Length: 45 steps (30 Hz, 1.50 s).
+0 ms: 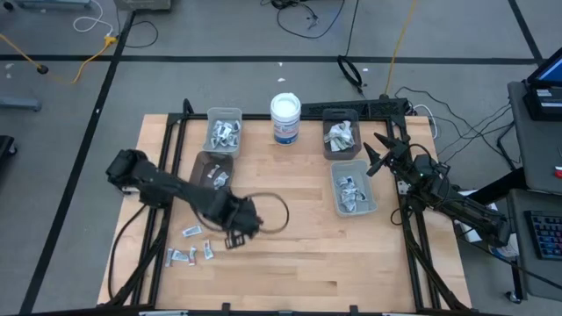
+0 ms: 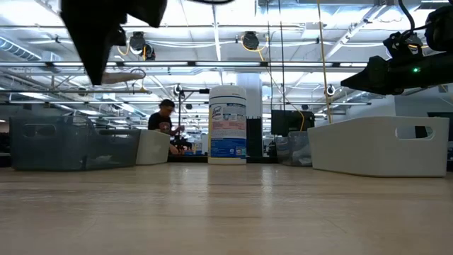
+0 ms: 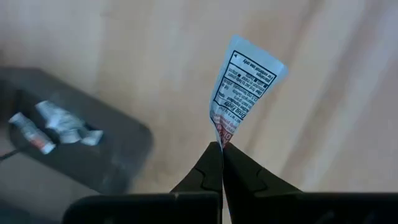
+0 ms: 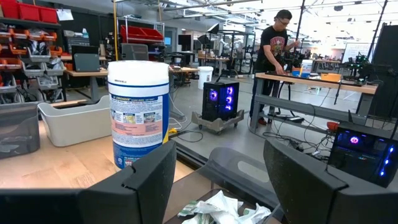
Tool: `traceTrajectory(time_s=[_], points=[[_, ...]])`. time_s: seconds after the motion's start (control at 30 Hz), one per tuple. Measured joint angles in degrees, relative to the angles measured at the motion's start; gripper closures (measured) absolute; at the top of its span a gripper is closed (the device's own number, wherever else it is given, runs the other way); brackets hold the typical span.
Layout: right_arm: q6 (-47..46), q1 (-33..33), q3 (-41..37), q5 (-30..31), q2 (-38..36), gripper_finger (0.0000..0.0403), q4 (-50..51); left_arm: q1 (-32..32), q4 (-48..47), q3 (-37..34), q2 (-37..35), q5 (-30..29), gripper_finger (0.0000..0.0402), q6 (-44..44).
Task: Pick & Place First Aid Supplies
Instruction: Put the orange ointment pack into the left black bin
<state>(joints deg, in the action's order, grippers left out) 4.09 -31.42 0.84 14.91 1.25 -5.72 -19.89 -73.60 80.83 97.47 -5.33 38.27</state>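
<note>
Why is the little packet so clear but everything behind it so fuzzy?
In the left wrist view the packet, pinched in the left hand, is sharp, while the wood and the dark bin behind it are blurred. In the low view the ceiling lights glare bright and the near table looks soft.

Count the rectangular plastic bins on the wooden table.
4. One clear bin at the back left, a dark bin just in front of it, a grey bin at the back right, and a pale bin in front of that.
</note>
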Motion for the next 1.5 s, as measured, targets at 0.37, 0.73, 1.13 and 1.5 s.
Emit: traceTrajectory(time_s=[0.37, 0.73, 1.13, 1.5], points=[[0.01, 0.02, -0.01, -0.01, 0.0, 0.0165, 0.0, 13.53, -0.87, -8.99, -10.23, -1.11, 0.0401, 7.83], [-0.01, 0.01, -0.01, 0.0, -0.02, 0.0165, 0.0, 28.51, -1.36, -20.42, -20.53, -1.31, 0.0401, 9.87], [0.0, 0.02, -0.01, -0.01, -0.01, 0.0165, 0.0, 36.44, 9.8, -30.4, -18.74, -1.55, 0.0401, 8.98], [-0.01, 0.0, 0.0, 0.0, -0.01, 0.0165, 0.0, 36.43, 20.01, -38.93, -17.92, -0.6, 0.0401, 13.24]])
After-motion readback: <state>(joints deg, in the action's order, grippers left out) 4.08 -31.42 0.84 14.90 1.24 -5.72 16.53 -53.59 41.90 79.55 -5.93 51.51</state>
